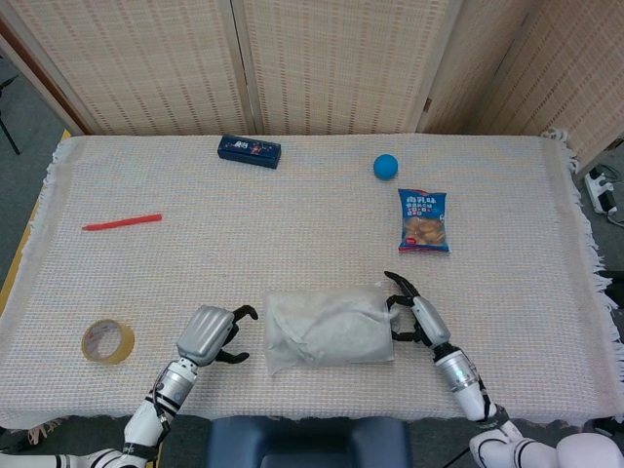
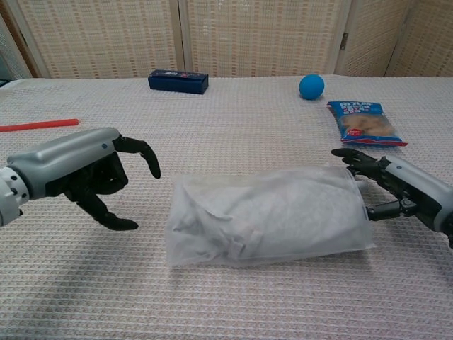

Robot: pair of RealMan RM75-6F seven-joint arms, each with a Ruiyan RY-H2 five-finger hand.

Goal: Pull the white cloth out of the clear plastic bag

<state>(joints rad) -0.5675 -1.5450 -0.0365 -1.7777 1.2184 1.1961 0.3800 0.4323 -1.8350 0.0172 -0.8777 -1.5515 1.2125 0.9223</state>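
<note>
Near the front edge of the table (image 1: 546, 195), centred between the two arms, lies the clear plastic bag (image 2: 269, 216) on its side, with the white cloth (image 2: 233, 223) bunched inside it and showing through the film as crumpled folds. At the bag's right end sits the right hand (image 2: 396, 190): its dark fingers (image 2: 348, 153) are spread, one reaching over the top corner of the bag and another lying low against the end, so that the bag's end sits between them; whether they actually grip the film cannot be told from either view. Just beside the bag's left end, apart from it, the left hand (image 2: 88, 173) hangs slightly above the cloth-covered tabletop, its fingers curled downward and apart, holding nothing. In the head view the same left hand (image 1: 210, 331) appears close to the bag's left edge without touching it. Farther out, a roll of tape (image 1: 107, 341) lies near the left front corner, and a red pen (image 1: 122, 222) lies well to the left. Toward the far edge rest a dark blue box (image 1: 249, 150) and a blue ball (image 1: 385, 166), with a blue snack packet (image 1: 423, 220) lying flat between the ball and the right hand. Behind the table stands a woven folding screen (image 1: 331, 58).
</note>
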